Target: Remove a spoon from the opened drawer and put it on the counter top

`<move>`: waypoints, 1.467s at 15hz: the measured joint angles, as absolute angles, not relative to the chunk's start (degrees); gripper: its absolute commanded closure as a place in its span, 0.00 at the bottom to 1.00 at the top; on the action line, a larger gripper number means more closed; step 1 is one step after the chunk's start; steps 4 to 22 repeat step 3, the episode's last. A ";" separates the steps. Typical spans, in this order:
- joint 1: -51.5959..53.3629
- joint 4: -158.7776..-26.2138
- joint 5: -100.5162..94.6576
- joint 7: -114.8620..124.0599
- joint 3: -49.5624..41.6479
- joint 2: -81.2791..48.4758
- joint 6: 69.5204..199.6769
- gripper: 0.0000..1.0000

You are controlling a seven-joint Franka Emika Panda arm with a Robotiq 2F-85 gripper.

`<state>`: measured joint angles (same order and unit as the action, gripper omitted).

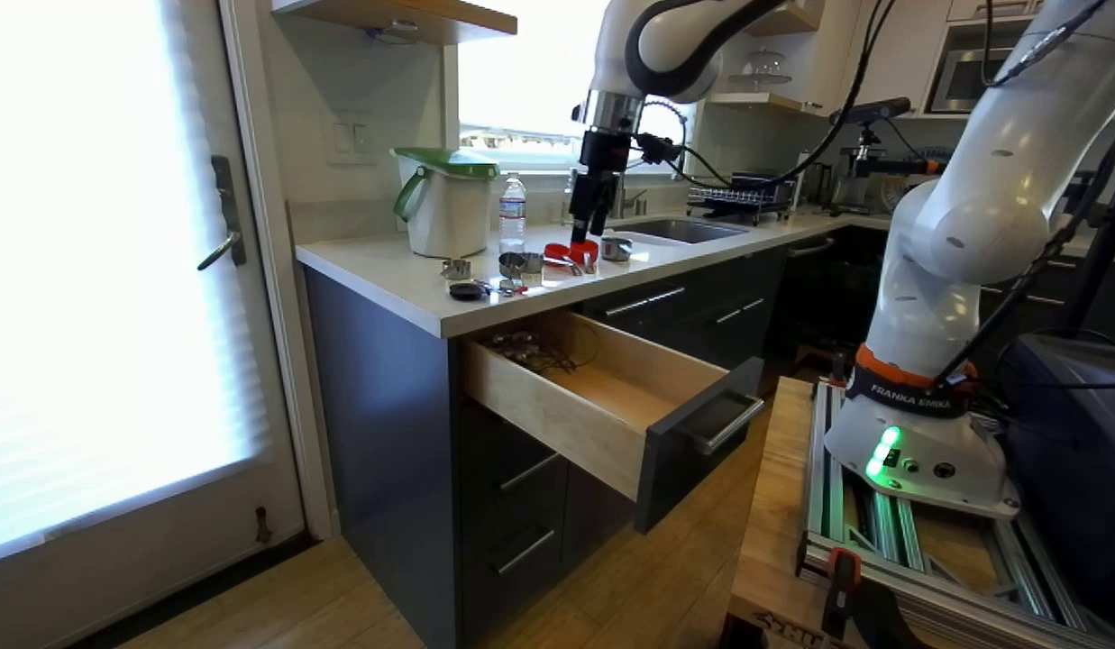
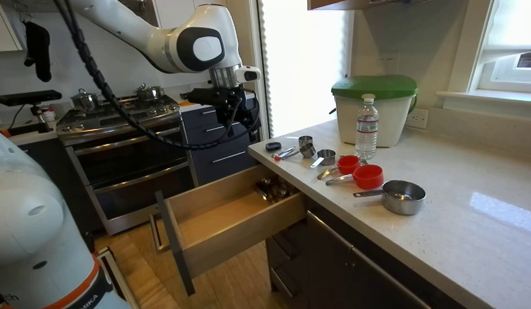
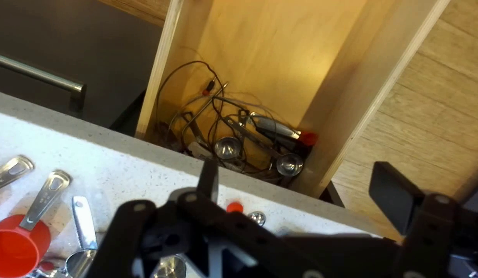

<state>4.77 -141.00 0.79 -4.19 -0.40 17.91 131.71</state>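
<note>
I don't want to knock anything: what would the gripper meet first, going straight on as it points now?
Probably the spoons in the drawer, but the gripper could catch the counter edge first: that looks close, and depth is unclear.

Light is streaming in through the door glass [image 1: 97, 234] and the window [image 1: 530, 72]; in both exterior views the door glass is burning out to white, while the cabinet fronts [image 1: 512, 514] are sinking towards black. In an exterior view, glare is lying in a pale patch on the counter top [image 2: 471, 249]. In the wrist view the floor of the drawer [image 3: 285, 50] is shining yellow, brown shadow is darkening one side, fine detail is looking soft, and the gripper [image 3: 300, 188] is showing nearly black.
</note>
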 measured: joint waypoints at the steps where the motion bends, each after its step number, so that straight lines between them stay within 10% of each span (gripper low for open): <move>1: 4.68 -142.03 1.05 -4.64 -0.43 19.47 131.57 0.00; 22: 4.60 -141.76 1.04 -4.61 -0.26 19.66 131.57 0.00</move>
